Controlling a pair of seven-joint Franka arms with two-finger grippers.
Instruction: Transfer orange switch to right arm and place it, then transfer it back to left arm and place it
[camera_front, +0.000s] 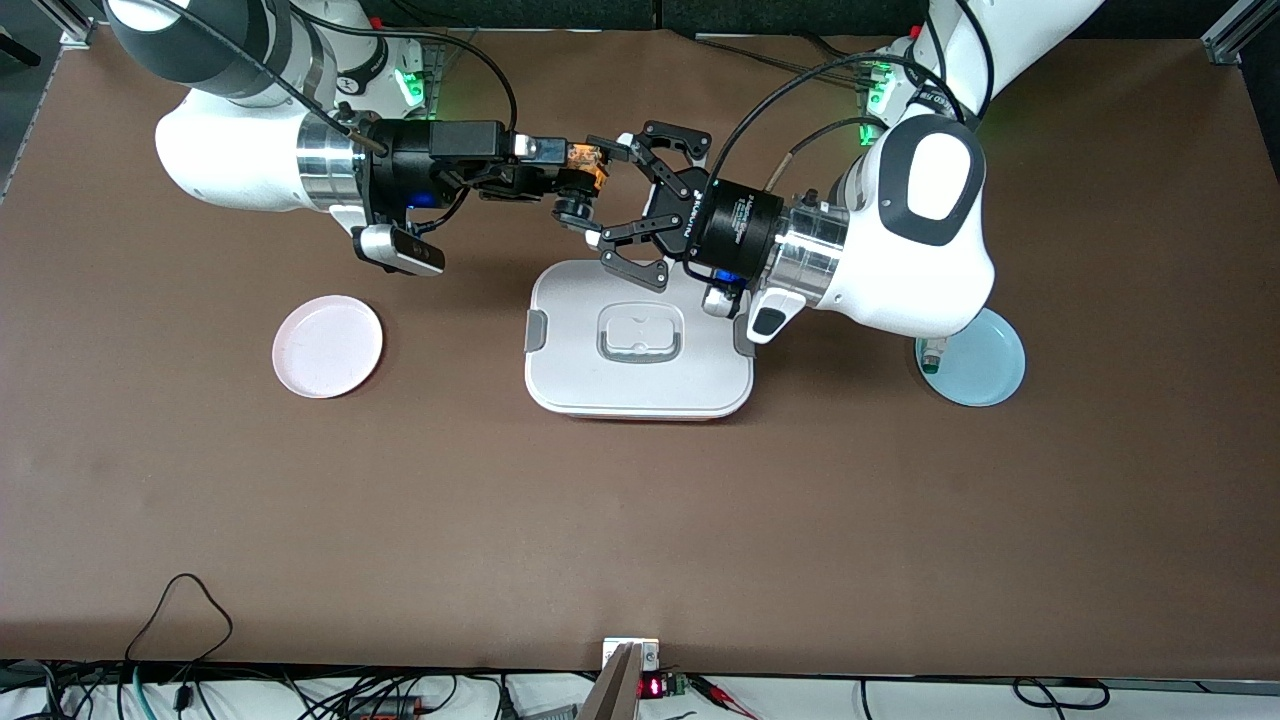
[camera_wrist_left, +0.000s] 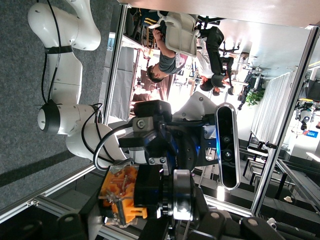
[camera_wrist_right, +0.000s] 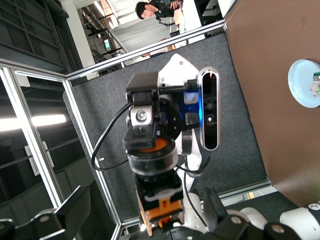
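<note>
The orange switch (camera_front: 583, 165) hangs in the air over the table, just off the edge of the box (camera_front: 580, 365) that faces the arms' bases. My left gripper (camera_front: 596, 190) is shut on the switch lengthwise, one finger on its orange end and one on its round knob (camera_front: 572, 210). In the left wrist view the switch (camera_wrist_left: 120, 197) fills the space between my left gripper's (camera_wrist_left: 145, 222) fingers. My right gripper (camera_front: 556, 180) stands open around the same switch (camera_wrist_right: 160, 202), with its fingers (camera_wrist_right: 42, 220) wide apart on either side.
A pink plate (camera_front: 328, 346) lies toward the right arm's end of the table. A blue plate (camera_front: 985, 375) holding a small white-and-green part (camera_front: 930, 358) lies toward the left arm's end, partly under the left arm. Cables run along the table's front edge.
</note>
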